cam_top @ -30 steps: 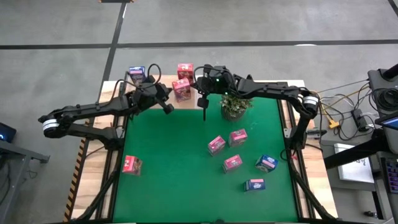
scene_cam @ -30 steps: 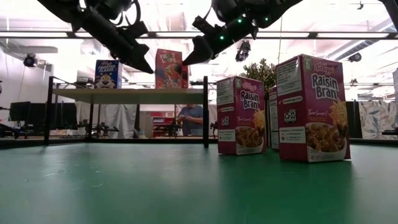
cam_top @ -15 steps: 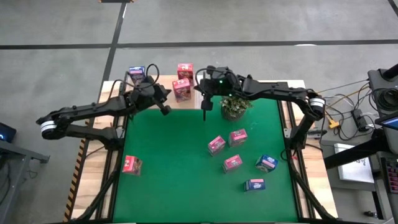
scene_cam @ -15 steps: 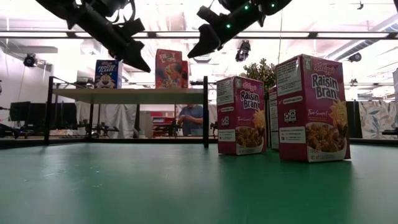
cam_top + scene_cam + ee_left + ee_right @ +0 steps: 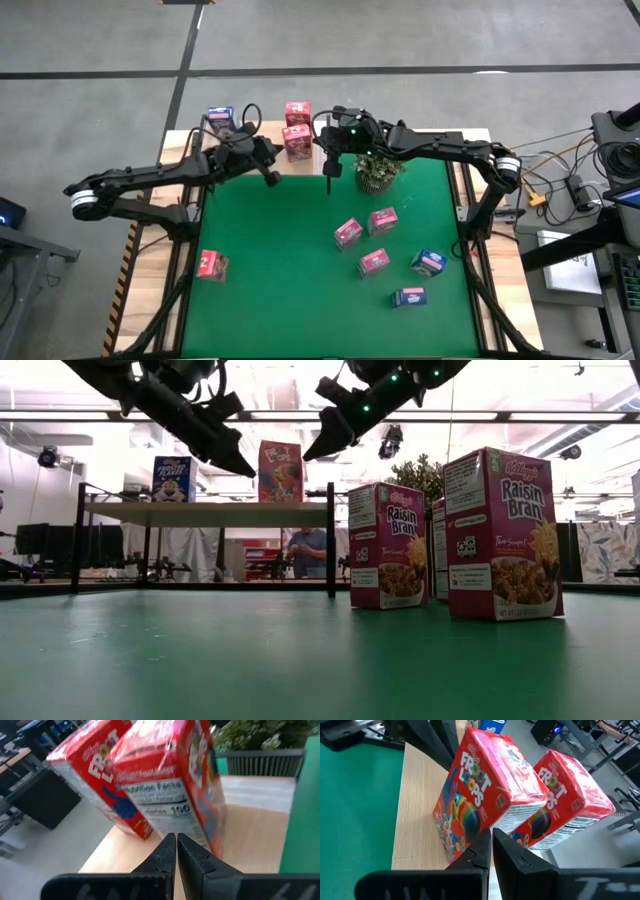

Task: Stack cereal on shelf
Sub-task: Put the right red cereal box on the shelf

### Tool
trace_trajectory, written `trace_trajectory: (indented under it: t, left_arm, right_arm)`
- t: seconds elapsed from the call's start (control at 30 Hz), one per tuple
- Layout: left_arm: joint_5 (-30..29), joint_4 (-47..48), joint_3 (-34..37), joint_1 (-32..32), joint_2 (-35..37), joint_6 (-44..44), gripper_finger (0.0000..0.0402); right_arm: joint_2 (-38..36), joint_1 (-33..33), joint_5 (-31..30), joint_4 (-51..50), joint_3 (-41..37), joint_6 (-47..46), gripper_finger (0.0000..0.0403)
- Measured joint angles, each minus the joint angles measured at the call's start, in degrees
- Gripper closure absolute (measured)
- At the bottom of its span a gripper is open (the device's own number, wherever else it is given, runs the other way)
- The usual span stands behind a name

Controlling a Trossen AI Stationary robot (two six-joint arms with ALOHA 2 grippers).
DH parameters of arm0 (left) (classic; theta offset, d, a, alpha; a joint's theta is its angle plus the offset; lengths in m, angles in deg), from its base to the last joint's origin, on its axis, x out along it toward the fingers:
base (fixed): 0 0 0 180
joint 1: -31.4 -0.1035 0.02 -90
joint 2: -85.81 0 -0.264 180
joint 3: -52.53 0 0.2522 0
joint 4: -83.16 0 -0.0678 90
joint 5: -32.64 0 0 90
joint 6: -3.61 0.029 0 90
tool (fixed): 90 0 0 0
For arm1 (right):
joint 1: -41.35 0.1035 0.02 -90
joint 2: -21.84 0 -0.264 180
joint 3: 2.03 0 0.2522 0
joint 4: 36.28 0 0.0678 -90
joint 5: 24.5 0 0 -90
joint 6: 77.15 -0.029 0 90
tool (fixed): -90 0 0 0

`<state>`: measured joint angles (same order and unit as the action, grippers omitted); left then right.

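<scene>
Both arms hover at the shelf with closed, empty fingers, red cereal boxes just ahead

High view: the left gripper and right gripper, both pressed together on nothing, flank two red cardboard Froot Loops boxes on the pale wooden shelf board; a blue box stands farther left, and more pink and blue boxes lie on the green mat. Low view: pink Raisin Bran cartons stand near. Left wrist view: two red boxes sit just past the shut fingertips. Right wrist view: both stand upright. Likely light, stiff, glossy, easily tipped; best pinched across the narrow sides
</scene>
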<state>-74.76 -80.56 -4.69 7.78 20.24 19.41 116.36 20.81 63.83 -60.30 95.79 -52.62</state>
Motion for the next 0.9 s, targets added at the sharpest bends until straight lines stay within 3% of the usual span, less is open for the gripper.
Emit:
trace_trajectory:
  t: [0.27, 0.37, 0.47, 0.6, 0.67, 0.77, 0.9]
  left_arm:
    - [-5.58, -1.12, 0.0, -0.28, -1.35, -0.24, 0.0401]
    - [-5.21, 0.78, 0.0, -0.17, -0.4, -0.93, 0.0401]
    - [0.29, 3.58, -0.02, 0.04, 1.07, -2.07, 0.0401]
    - [16.52, 4.34, 0.0, 0.08, 1.75, -1.49, 0.0401]
    - [19.42, 2.06, 0.0, 0.11, 1.36, -1.37, 0.0402]
    - [18.07, 0.12, -0.02, -0.13, 0.37, -1.32, 0.0402]
    - [9.78, -0.47, -0.02, -0.13, -0.14, -1.3, 0.0402]
  right_arm:
    - [0.02, -0.39, -0.02, -0.02, 0.0, 0.04, 0.0394]
    - [0.02, -0.5, -0.04, -0.06, -0.02, 0.0, 0.0394]
    - [0.04, -0.56, -0.04, -0.16, -0.02, 0.03, 0.0394]
    - [0.04, -0.57, -0.04, -0.2, -0.02, 0.11, 0.0394]
    - [0.04, -0.57, -0.04, -0.2, -0.02, 0.11, 0.0394]
    - [0.04, -0.54, -0.03, -0.2, -0.02, 0.11, 0.0394]
    - [0.07, -0.5, -0.02, -0.24, -0.02, 0.11, 0.0394]
